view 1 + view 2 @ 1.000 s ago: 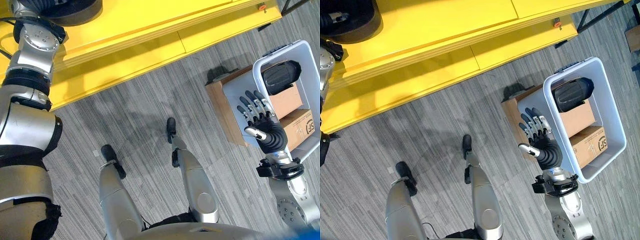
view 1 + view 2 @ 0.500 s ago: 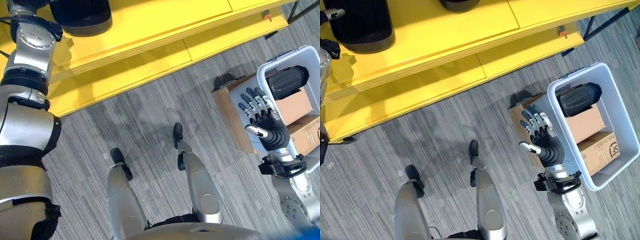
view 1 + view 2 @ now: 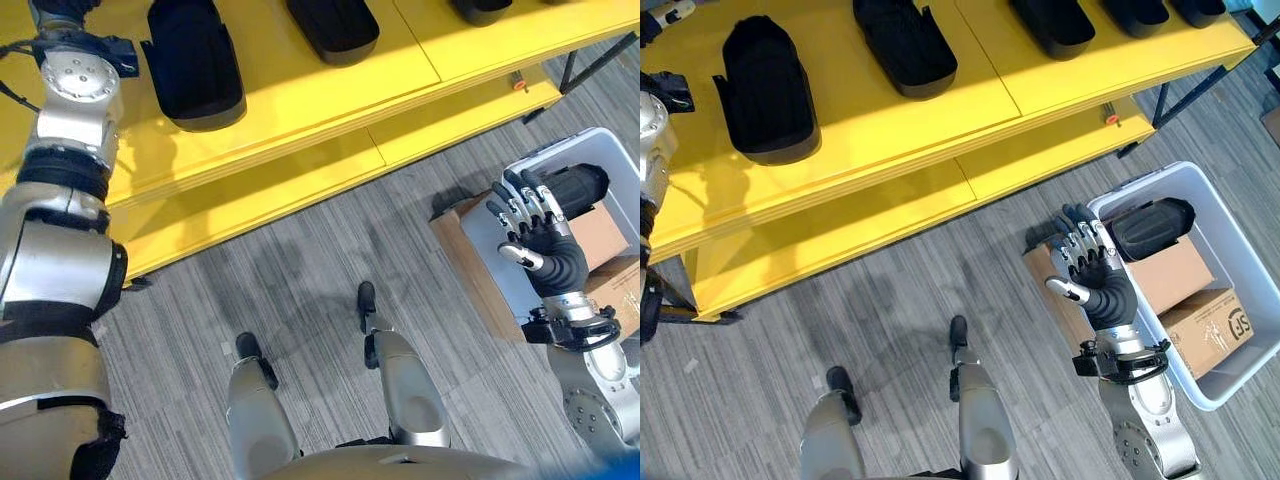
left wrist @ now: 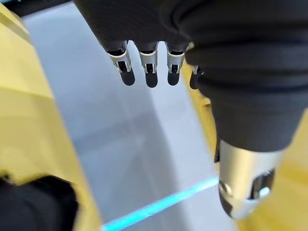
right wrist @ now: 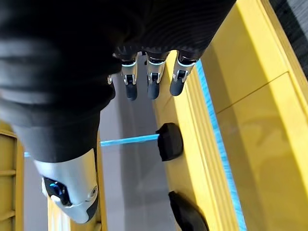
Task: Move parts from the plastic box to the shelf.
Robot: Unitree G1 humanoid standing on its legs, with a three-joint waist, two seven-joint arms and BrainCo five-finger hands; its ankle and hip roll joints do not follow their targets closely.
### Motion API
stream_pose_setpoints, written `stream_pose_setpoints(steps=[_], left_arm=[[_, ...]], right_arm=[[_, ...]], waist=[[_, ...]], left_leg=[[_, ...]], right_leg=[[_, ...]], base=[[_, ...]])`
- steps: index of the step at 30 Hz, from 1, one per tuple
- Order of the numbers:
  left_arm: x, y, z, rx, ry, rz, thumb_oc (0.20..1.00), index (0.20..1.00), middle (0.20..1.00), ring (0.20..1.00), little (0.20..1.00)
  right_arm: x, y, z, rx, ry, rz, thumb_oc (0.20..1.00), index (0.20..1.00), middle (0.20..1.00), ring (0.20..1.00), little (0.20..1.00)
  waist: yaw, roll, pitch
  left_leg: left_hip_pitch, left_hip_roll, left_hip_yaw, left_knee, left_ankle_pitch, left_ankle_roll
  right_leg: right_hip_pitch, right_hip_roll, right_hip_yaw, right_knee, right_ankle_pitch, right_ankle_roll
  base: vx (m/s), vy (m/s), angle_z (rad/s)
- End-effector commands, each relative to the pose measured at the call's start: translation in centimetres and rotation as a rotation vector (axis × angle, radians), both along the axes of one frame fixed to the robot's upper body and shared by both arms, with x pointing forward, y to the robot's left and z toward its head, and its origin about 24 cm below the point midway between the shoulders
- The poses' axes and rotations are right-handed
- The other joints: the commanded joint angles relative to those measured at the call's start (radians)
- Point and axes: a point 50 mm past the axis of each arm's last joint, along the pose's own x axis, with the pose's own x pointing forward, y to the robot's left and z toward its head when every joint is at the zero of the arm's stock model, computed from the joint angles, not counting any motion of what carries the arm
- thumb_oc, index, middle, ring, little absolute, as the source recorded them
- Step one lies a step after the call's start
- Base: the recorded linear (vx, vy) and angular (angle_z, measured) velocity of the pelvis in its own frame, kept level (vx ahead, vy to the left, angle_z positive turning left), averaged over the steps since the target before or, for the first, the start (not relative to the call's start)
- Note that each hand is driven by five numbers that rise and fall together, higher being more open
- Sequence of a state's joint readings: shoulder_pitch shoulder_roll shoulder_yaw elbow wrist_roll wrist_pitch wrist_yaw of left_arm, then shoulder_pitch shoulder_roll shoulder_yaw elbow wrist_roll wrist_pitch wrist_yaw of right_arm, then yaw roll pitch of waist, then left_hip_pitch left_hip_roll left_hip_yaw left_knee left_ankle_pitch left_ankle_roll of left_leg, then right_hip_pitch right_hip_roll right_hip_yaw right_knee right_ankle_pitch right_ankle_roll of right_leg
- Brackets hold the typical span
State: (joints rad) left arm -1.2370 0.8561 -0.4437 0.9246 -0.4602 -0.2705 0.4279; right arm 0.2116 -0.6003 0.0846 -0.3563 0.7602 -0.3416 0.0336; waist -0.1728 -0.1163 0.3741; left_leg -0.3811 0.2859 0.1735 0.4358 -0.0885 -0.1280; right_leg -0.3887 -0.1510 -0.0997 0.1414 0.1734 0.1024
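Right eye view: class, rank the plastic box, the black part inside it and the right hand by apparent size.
1. Plastic box
2. Right hand
3. Black part

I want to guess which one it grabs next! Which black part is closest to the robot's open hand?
The black part lying in the plastic box, atop the cardboard boxes, just past the right hand. The other black parts sit up on the yellow shelf.
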Motion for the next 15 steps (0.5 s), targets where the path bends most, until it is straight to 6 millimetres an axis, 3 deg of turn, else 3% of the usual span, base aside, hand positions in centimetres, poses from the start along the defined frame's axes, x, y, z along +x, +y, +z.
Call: stream_pose_setpoints(steps=[1,6,7,8,11,12,15], left_arm=[[-2.1,1.2,0.8,0.029,-0.125,-0.008,1.0,1.0,1.0,1.0,1.0],[-1.9,-0.8,-4.2,0.163,0.014,-0.076,1.0,1.0,1.0,1.0,1.0],[-2.3,-0.9,-7.3,0.183,0.104,-0.112,1.0,1.0,1.0,1.0,1.0],[-3.4,-1.5,-9.9,0.354,0.197,-0.101,1.0,1.0,1.0,1.0,1.0],[-5.6,-1.4,-14.3,0.444,0.324,-0.117,1.0,1.0,1.0,1.0,1.0],[-6.8,-1.6,-16.4,0.552,0.402,-0.118,1.0,1.0,1.0,1.0,1.0],[-7.5,-1.6,-18.0,0.73,0.475,-0.083,1.0,1.0,1.0,1.0,1.0]], right_arm=[[0.3,-0.4,1.3,-0.015,-0.091,-0.033,1.0,1.0,1.0,1.0,1.0],[0.4,-0.6,0.6,-0.008,-0.061,-0.065,1.0,1.0,1.0,1.0,1.0],[0.4,-0.8,0.5,0.001,-0.054,-0.074,1.0,1.0,1.0,1.0,1.0],[0.3,-1.2,0.2,0.001,-0.041,-0.094,1.0,1.0,1.0,1.0,1.0],[0.2,-1.5,-0.2,0.008,-0.02,-0.106,1.0,1.0,1.0,1.0,1.0],[0.2,-1.7,-0.5,0.017,-0.008,-0.115,1.0,1.0,1.0,1.0,1.0],[0.3,-1.8,-0.6,0.013,-0.005,-0.121,1.0,1.0,1.0,1.0,1.0]], waist=[[0.018,-0.043,0.012],[0.044,-0.023,-0.001],[0.055,-0.017,-0.007],[0.066,-0.006,-0.022],[0.076,0.004,-0.046],[0.084,0.007,-0.063],[0.084,0.01,-0.076]], left_leg=[[-0.074,0.025,-0.098,-0.006,0.045,-0.018],[-0.004,0.011,-0.102,-0.064,0.073,-0.017],[0.024,0.008,-0.098,-0.094,0.085,-0.017],[0.059,0.003,-0.095,-0.129,0.099,-0.015],[0.103,0.0,-0.088,-0.18,0.116,-0.011],[0.131,0.0,-0.083,-0.207,0.121,-0.011],[0.15,-0.001,-0.076,-0.226,0.125,-0.01]], right_leg=[[0.102,-0.081,-0.007,0.075,-0.137,0.086],[0.173,-0.091,-0.034,0.062,-0.144,0.082],[0.197,-0.095,-0.044,0.051,-0.146,0.081],[0.225,-0.102,-0.054,0.043,-0.151,0.08],[0.258,-0.107,-0.067,0.023,-0.15,0.082],[0.275,-0.108,-0.069,0.015,-0.155,0.083],[0.285,-0.109,-0.07,0.012,-0.16,0.083]], base=[[0.03,-0.002,0.14],[0.05,-0.009,0.19],[0.1,0.031,0.33],[0.12,0.04,0.23],[0.11,0.035,0.2],[0.1,0.025,0.23],[0.05,0.013,0.02]])
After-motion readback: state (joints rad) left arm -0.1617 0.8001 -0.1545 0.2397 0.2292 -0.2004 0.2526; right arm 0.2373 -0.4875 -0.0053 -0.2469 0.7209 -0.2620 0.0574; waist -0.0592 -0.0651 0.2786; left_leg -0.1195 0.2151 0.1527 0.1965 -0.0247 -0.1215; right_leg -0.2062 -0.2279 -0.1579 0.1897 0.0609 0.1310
